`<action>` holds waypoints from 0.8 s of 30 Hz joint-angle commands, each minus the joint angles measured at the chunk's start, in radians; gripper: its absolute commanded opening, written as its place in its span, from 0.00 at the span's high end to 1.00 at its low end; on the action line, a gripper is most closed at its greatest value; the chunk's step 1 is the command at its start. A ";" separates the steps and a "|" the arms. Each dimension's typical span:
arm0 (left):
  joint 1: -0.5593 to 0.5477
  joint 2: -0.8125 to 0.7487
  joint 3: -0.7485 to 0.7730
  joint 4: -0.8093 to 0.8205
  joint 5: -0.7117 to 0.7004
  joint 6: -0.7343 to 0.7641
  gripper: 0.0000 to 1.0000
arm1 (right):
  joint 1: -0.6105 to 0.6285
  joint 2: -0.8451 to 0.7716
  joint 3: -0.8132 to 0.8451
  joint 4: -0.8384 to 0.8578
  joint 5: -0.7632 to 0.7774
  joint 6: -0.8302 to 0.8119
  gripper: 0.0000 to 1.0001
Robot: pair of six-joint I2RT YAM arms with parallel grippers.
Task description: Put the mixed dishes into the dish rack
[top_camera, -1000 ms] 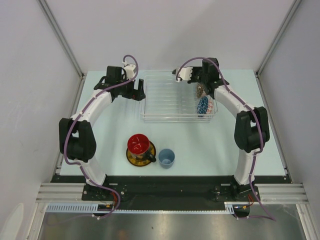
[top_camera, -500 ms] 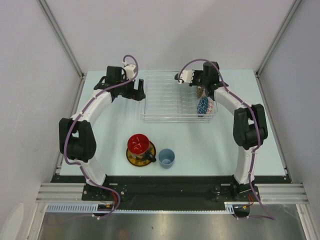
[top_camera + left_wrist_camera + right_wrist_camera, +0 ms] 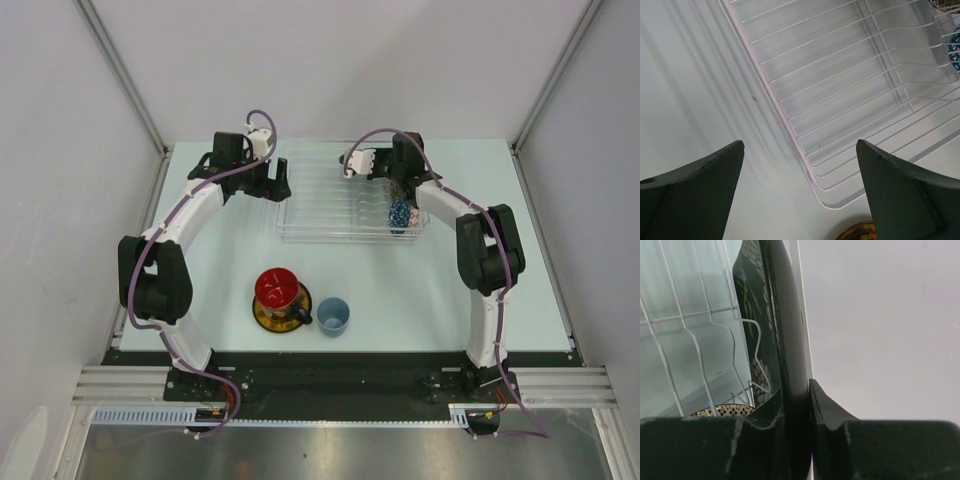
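The clear dish rack [image 3: 330, 200] lies at the back of the table. My right gripper [image 3: 398, 180] is shut on the edge of the black floral square plate [image 3: 790, 330], which stands on edge at the rack's right end. The blue patterned bowl [image 3: 402, 214] stands in the rack just in front of it. A brown-white patterned bowl rim [image 3: 722, 411] shows below the plate. My left gripper [image 3: 279, 186] is open and empty over the rack's left front corner [image 3: 812, 175]. The red-lined mug [image 3: 278, 289] sits on the yellow-brown saucer [image 3: 268, 317], with the light blue cup [image 3: 333, 316] beside it.
The saucer's rim [image 3: 860, 233] shows at the bottom of the left wrist view, in front of the rack corner. Grey walls and metal posts close in the table on three sides. The arm bases stand at the near edge.
My right gripper has moved left along the rack's back right with the plate in it, and the rack has shifted slightly left. The left arm has not moved.
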 commanded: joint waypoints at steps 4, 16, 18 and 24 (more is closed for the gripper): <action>0.003 -0.006 0.021 0.021 0.026 -0.005 0.00 | 0.014 -0.043 -0.057 0.222 0.040 0.082 0.64; 0.003 -0.043 0.018 0.011 0.025 -0.005 0.00 | 0.037 -0.202 -0.146 0.216 0.178 0.173 0.00; 0.005 -0.050 0.018 0.008 0.022 -0.002 0.00 | 0.060 -0.260 -0.148 0.180 0.201 0.188 0.00; 0.003 -0.082 0.047 -0.041 0.026 0.002 0.00 | 0.161 -0.432 -0.147 0.120 0.414 0.407 0.00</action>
